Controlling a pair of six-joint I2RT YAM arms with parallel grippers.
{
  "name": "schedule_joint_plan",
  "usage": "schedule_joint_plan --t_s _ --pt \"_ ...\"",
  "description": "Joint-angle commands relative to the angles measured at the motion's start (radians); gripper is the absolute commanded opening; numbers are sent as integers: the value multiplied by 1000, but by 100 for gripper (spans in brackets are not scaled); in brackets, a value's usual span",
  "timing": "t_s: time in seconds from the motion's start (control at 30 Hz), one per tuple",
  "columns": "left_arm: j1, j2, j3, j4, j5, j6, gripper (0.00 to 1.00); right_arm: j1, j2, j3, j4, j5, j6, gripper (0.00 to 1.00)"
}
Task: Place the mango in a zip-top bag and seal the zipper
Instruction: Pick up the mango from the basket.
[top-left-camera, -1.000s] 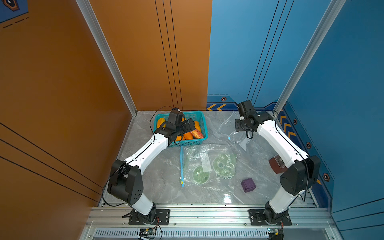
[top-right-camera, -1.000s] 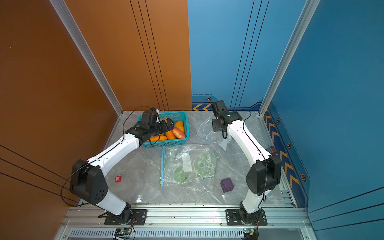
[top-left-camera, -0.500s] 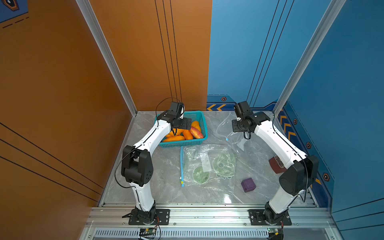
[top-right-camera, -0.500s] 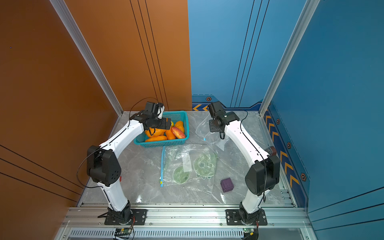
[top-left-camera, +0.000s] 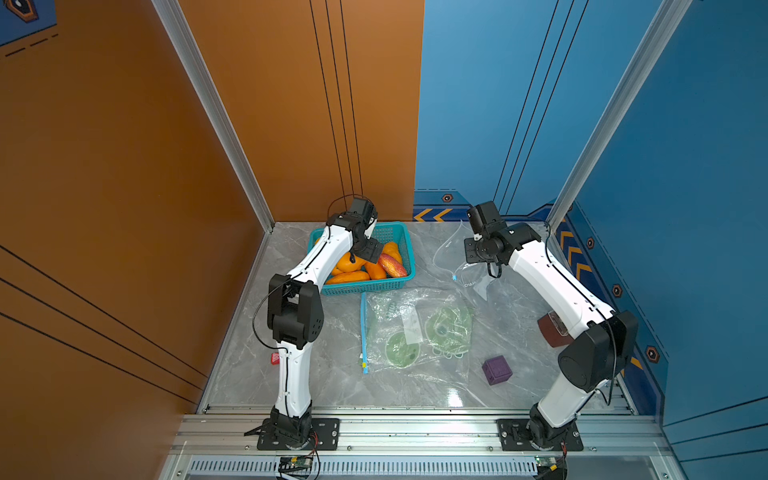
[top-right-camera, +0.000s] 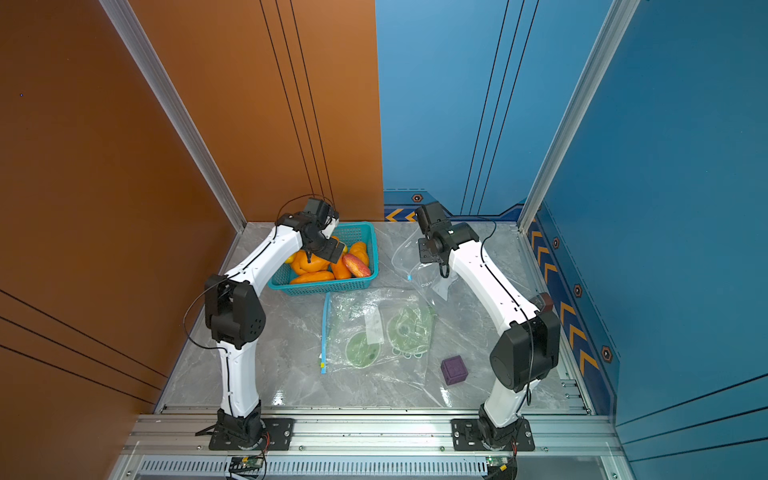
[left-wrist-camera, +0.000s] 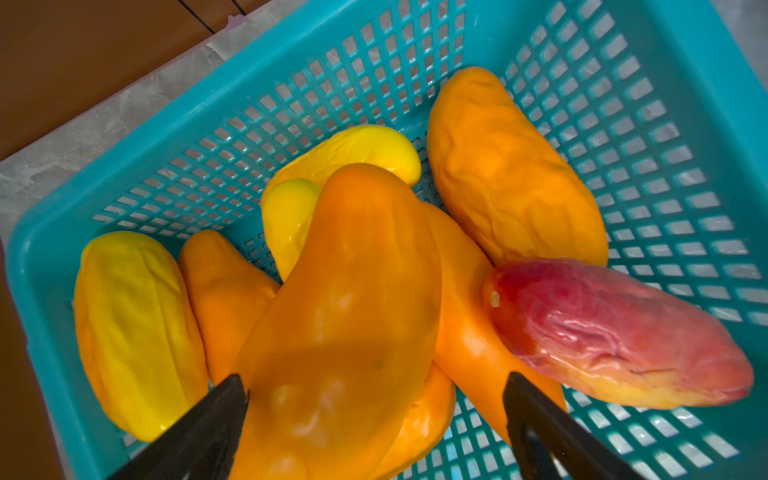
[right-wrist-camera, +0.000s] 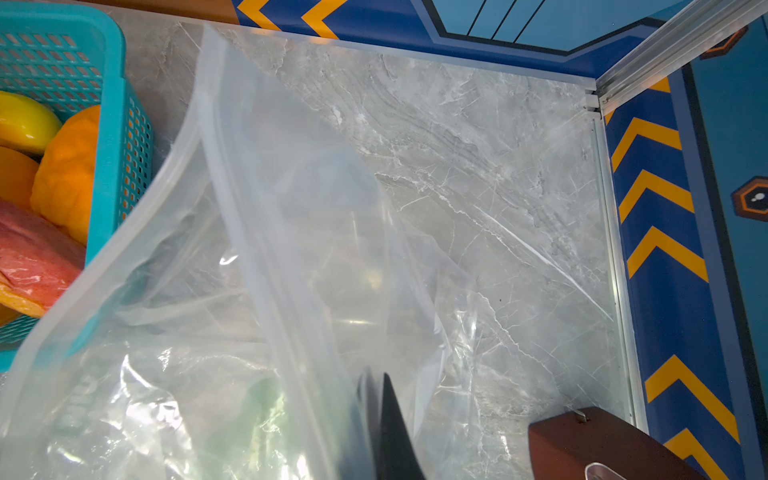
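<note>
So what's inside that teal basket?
The basket holds a pile of fruit: orange mangoes, yellow mangoes and one reddish mango. Whatever lies beneath the top orange mango is hidden.

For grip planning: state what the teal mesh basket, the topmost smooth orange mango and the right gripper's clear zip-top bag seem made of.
Teal mesh basket: rigid moulded plastic, even lattice. Topmost smooth orange mango: glossy, waxy sheen; possibly plastic, cannot tell. Clear zip-top bag: thin transparent film, creased, glinting.
</note>
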Motion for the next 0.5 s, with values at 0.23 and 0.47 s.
schedule_joint_plan --t_s 0.23,0.47 --pt "23 128 152 -129 -76 28 98 5 -3 35 -24 36 -2 5" --pt "58 145 169 -130 -40 -10 98 6 -2 34 -23 37 -3 5"
